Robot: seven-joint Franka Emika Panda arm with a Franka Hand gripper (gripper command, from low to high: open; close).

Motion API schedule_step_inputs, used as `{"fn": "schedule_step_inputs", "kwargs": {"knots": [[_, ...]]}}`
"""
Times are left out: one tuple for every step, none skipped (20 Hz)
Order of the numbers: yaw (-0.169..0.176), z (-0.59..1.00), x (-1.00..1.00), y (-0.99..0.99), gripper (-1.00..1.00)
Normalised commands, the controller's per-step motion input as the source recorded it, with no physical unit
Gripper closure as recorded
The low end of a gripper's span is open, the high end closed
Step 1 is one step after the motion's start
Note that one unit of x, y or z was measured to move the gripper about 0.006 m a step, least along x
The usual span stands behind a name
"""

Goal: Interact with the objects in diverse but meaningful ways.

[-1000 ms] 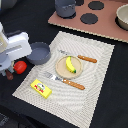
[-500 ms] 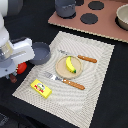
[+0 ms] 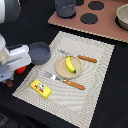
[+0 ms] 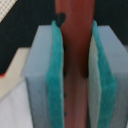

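End effector [image 4: 75,75]: teal pads pinching the brown sausage [image 4: 75,55], lowered a little toward the worktop since a second ago. Red tomato [image 3: 20,70] just beside it; grey pan [image 3: 40,52] near; yellow banana [image 3: 70,64] farther off.

no legible text, labels, brands or numbers on any item
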Motion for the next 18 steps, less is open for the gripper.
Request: {"fn": "schedule_step_inputs", "kwargs": {"knots": [[0.0, -0.08, 0.46, 0.06, 1.0], [0.0, -0.07, 0.36, 0.0, 1.0], [0.0, -0.03, 0.34, 0.0, 1.0], [0.0, -0.02, 0.37, 0.0, 1.0], [-0.007, 0.0, 0.42, 0.0, 1.0], [-0.01, 0.0, 0.38, 0.0, 1.0], [-0.013, 0.0, 0.37, 0.0, 1.0], [-0.013, 0.0, 0.38, 0.0, -1.0], [-0.011, 0.0, 0.39, 0.0, -1.0], [-0.01, 0.0, 0.35, 0.0, -1.0], [-0.01, 0.0, 0.33, 0.0, -1.0], [-0.01, 0.0, 0.34, 0.0, -1.0], [-0.011, 0.0, 0.31, 0.0, -1.0], [-0.011, 0.01, 0.33, 0.0, -1.0], [-0.014, 0.04, 0.31, 0.0, -1.0], [-0.013, 0.07, 0.23, 0.0, -1.0], [-0.005, 0.31, 0.23, 0.0, -1.0], [0.0, 0.44, 0.27, 0.0, -1.0]]}}
